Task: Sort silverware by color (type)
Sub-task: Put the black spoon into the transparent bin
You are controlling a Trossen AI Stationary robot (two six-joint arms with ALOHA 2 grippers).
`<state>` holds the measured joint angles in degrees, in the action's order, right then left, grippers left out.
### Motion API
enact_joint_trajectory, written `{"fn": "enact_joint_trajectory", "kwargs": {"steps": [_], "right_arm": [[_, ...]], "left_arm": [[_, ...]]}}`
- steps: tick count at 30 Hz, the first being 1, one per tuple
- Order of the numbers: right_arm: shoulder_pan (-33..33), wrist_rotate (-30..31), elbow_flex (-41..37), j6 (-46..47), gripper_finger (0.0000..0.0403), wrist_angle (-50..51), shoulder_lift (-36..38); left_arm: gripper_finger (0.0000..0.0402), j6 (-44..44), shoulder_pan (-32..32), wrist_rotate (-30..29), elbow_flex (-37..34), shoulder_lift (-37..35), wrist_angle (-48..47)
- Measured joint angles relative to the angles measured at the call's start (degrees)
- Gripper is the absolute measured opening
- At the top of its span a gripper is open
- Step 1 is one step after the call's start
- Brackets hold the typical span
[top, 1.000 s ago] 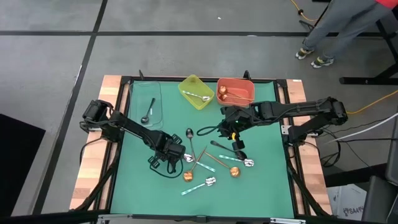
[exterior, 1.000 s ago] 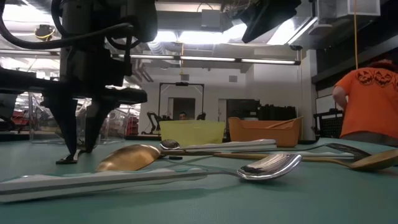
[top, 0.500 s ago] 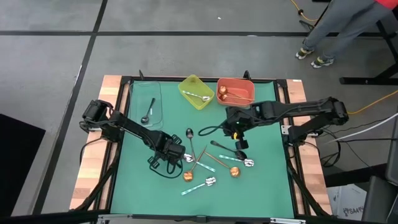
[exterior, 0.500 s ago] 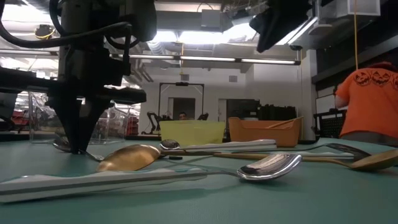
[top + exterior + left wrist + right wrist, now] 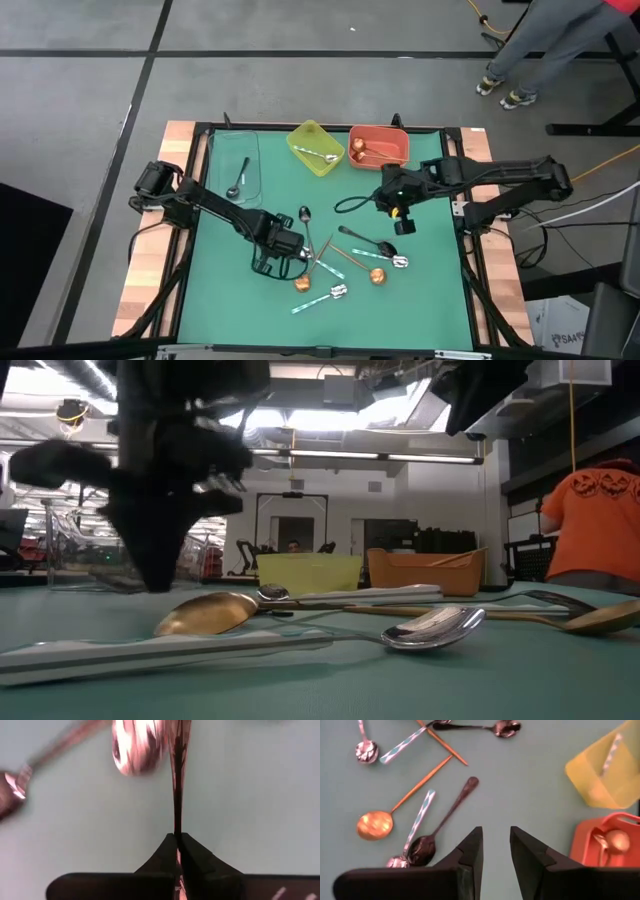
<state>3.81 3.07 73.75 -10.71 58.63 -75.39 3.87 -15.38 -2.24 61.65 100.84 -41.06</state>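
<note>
High view: clear bin (image 5: pixel 238 160) holds one black spoon, yellow bin (image 5: pixel 316 147) one teal-handled, orange bin (image 5: pixel 378 146) two copper. About seven spoons (image 5: pixel 338 262) unsorted mid-mat; sorting judged barely a third done.

Left wrist view: left gripper (image 5: pixel 177 840) pinched on a slim dark handle (image 5: pixel 178 790).

Right wrist view: right gripper (image 5: pixel 496 845) fingers apart, empty, above the mat.

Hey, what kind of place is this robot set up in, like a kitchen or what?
Probably a robotics lab or workshop, not a kitchen: the green-topped table stands on a bare grey floor, ceiling strip lights run overhead, and equipment racks fill the room behind.
</note>
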Motion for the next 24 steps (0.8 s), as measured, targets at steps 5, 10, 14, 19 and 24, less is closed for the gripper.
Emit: {"fn": "enact_joint_trajectory", "kwargs": {"steps": [5, 10, 14, 19, 24], "right_arm": [[0.0, 1.9, -3.4, 0.5, 0.0088, -0.2, 4.2], [0.0, 4.0, -9.2, 3.7, 0.0088, -0.6, 8.6], [0.0, 4.2, -14.5, 6.0, 0.0088, -3.7, 11.3], [0.0, 3.9, -19.9, 9.1, 0.0088, -7.7, 12.3], [0.0, 3.9, -24.2, 9.4, 0.0088, -11.6, 12.1]], "left_arm": [[0.0001, -2.4, 0.0, -0.1, 3.8, -0.1, -0.6], [0.0001, -4.2, 0.2, -0.5, 9.0, -0.3, -0.8], [0.0002, -5.4, 1.1, -3.4, 14.6, -0.3, -2.8], [0.0002, -7.8, 2.8, -7.9, 23.6, -0.4, -6.7], [0.0002, -8.5, 4.3, -13.4, 32.7, -0.4, -9.9]]}}
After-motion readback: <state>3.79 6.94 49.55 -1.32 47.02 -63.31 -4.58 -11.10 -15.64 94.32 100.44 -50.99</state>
